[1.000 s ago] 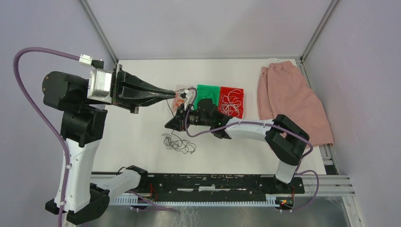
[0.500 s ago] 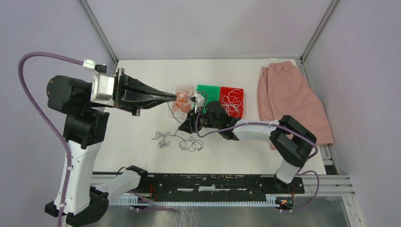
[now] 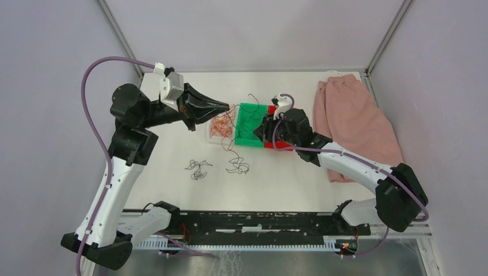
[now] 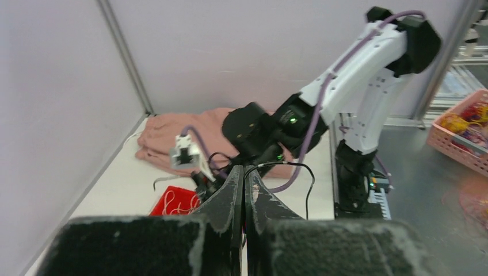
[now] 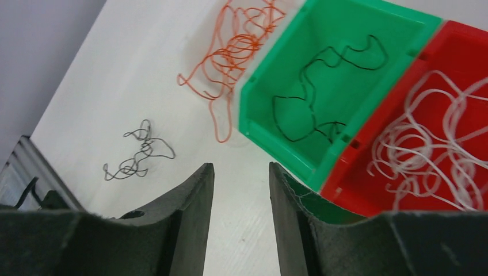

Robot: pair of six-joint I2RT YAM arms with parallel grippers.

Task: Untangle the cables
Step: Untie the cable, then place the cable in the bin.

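- Though widest of all, serves only as floor: flat white table top (image 3: 167,138), carrying bins, cloth and loose strands.
- Crumpled pink cloth (image 3: 351,123) at far right, well apart from every wire; no part in the sorting.
- Left black two-finger gripper (image 3: 226,107), swung in over the orange-red curly wires (image 3: 221,123) lying just beside the bins; clenched tight, a thin black strand arcing past its tips, cannot tell whether pinched.
- Right black two-finger gripper (image 5: 239,172), beside the bins a second ago, now above them; jaws parted, nothing between.
- Green plastic bin (image 5: 403,34), now holding one black curly wire (image 5: 309,86): already in there a second ago, so no new strand sorted.
- Red plastic bin (image 5: 460,52), touching the green one, holding white curly wires (image 5: 414,144).
- Small black tangle left on the table: probably next to fetch; second black tangle hanging from the strand at the left gripper.
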